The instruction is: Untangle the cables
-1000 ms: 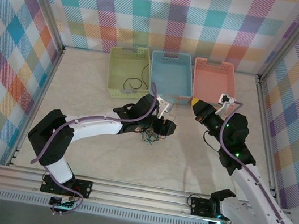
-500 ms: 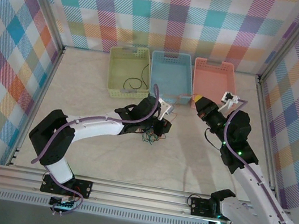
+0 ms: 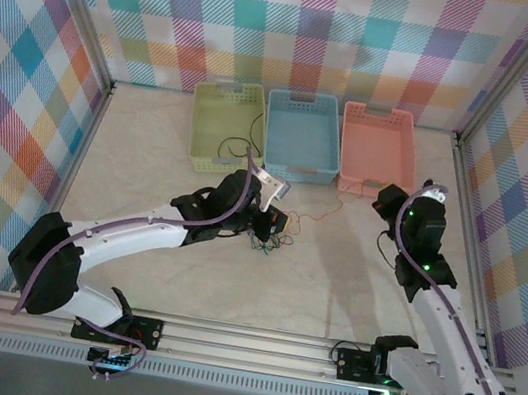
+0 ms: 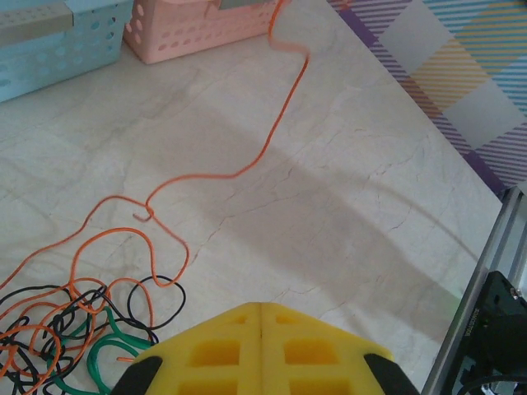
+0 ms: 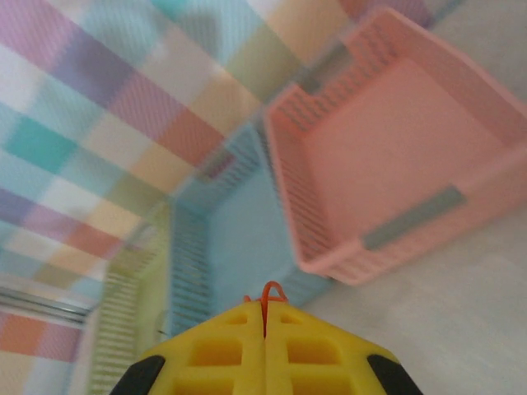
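Two robot arms work at a knot of hair-thin black, green and orange cables (image 4: 70,329) on a pale, marble-patterned tabletop (image 3: 146,178). The left gripper (image 4: 262,309) hangs just beside the knot with its yellow fingers pressed together; whether a strand is caught between them cannot be told. The right gripper (image 5: 265,311), raised just in front of the pink plastic basket (image 5: 395,156), has its jaws closed on a small bight of the thin orange wire (image 5: 268,291). From the knot that orange wire runs out alone across the table toward the right arm, in slack curves with a small kink along the way. A light-blue plastic basket (image 3: 302,133) and a pale-green plastic basket (image 3: 218,119) stand beside the pink one along the back, and a thin black cable (image 3: 244,146) lies in the green one. The wires look nearly weightless, limp and slightly springy. They seem likely to slip through a light pinch, or to drag the whole knot along if pulled hard. The surest hold appears to be on a free run or an outer loop, clear of the crossings, with the knot held down while one strand is drawn out slowly.
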